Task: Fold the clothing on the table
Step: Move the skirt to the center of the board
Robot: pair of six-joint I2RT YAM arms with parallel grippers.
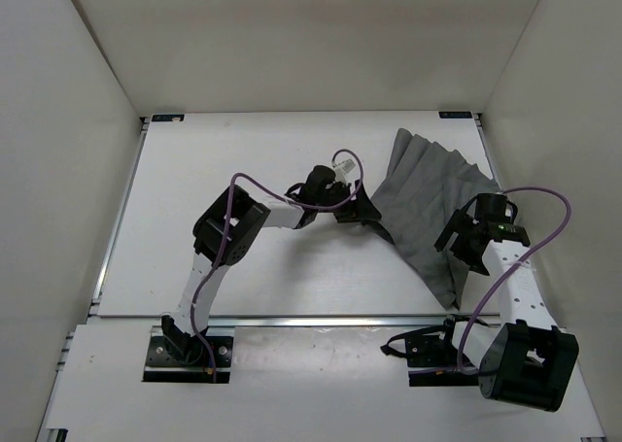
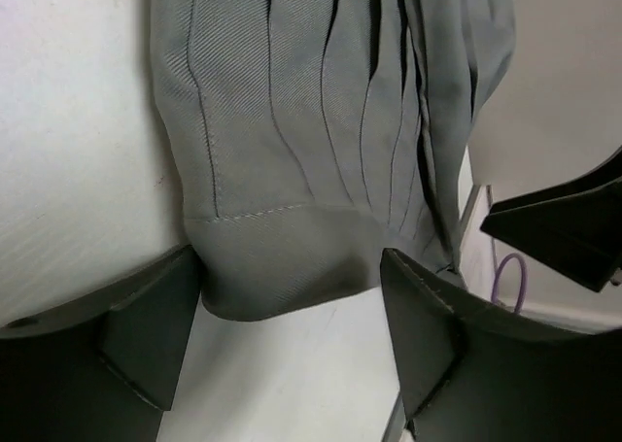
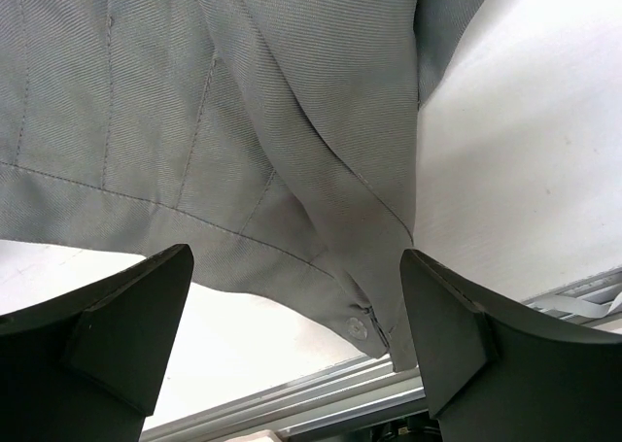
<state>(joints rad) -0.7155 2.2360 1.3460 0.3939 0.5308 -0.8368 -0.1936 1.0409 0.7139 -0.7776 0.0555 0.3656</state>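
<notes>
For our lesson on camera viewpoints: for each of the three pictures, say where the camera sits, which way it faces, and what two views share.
Top external: above and behind the robot, looking down on the table; both arms, left gripper and right gripper show.
Left wrist: on the left arm, facing the clothing hem between its open fingers.
Right wrist: on the right arm, facing a corner with a button between its open fingers.
Shared: both wrist views show grey clothing on white table.

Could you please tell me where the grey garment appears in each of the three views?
Top external: the clothing lies right of centre, towards the far right corner.
Left wrist: the clothing fills the upper middle, stitched band lowest.
Right wrist: the clothing covers the upper left and centre.
Shared landmark: the white table beneath it.
</notes>
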